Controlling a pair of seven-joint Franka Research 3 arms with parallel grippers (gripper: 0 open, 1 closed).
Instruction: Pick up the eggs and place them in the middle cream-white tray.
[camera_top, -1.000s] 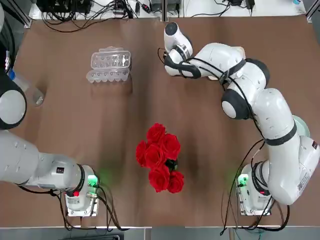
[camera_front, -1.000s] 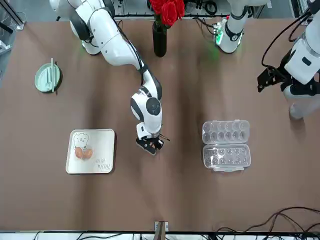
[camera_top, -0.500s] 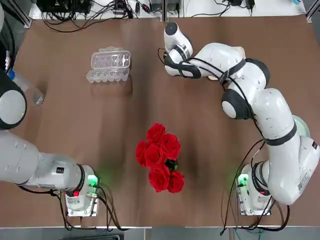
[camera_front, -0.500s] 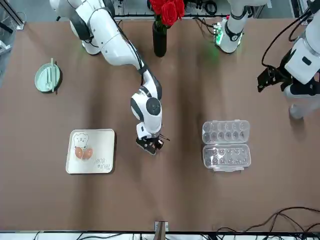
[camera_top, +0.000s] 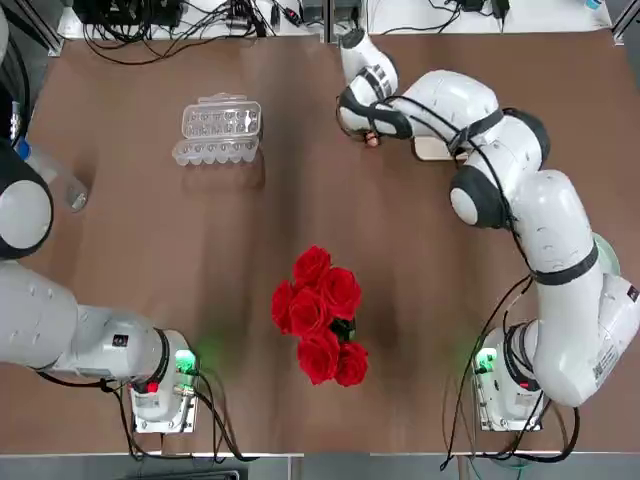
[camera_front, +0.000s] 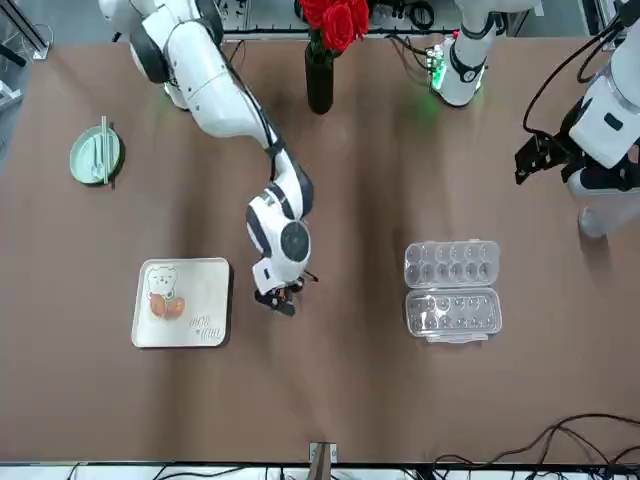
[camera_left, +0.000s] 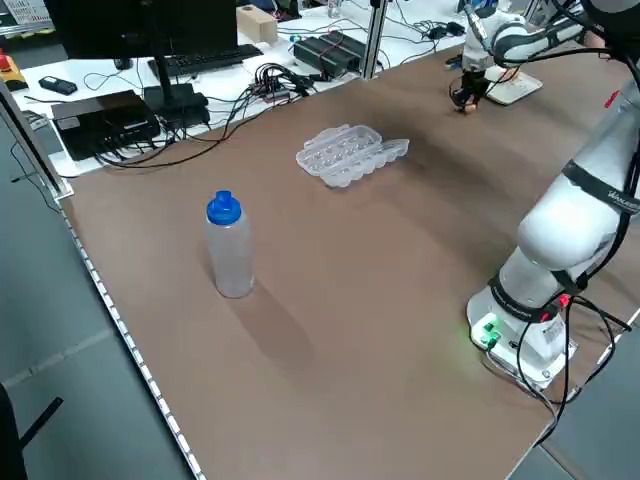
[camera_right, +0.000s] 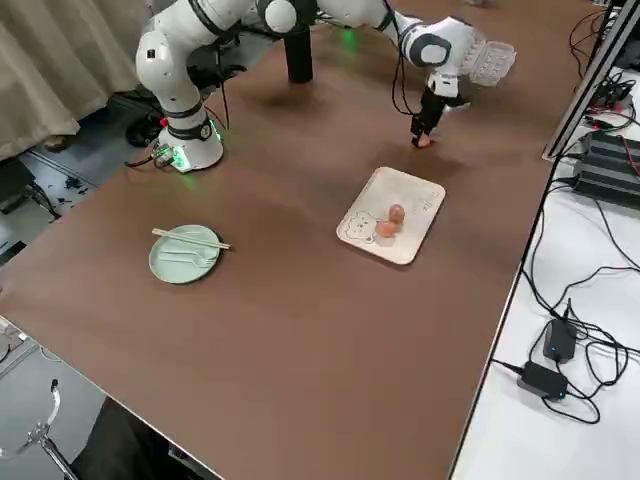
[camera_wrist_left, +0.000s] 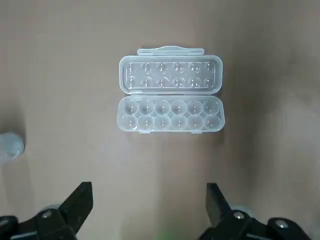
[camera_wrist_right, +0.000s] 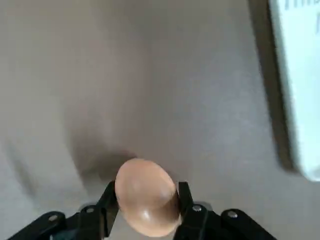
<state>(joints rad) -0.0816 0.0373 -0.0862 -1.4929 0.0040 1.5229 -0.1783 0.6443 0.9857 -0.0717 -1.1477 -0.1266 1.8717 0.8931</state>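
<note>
My right gripper (camera_front: 279, 299) is shut on a light-brown egg (camera_wrist_right: 146, 196) and hangs just above the table, a short way from the cream-white tray (camera_front: 205, 285). The right side view shows that egg (camera_right: 424, 142) under the fingers, beyond the tray (camera_right: 415, 200). Two more eggs (camera_right: 389, 222) lie together in the tray beside its bear drawing. From overhead the held egg (camera_top: 372, 141) peeks out below the wrist, and the arm covers most of the tray (camera_top: 432, 150). My left gripper (camera_front: 531, 160) hangs open and idle at the table's left side.
A clear egg carton (camera_top: 217, 130) lies open, with nothing in its cups. A vase of red roses (camera_top: 321, 315) stands mid-table near the bases. A blue-capped bottle (camera_left: 230, 247) stands by the left arm. A pale green plate with chopsticks (camera_front: 96, 155) sits on the right.
My right gripper has carried the egg sideways toward the tray, away from the carton. The left arm has not moved.
</note>
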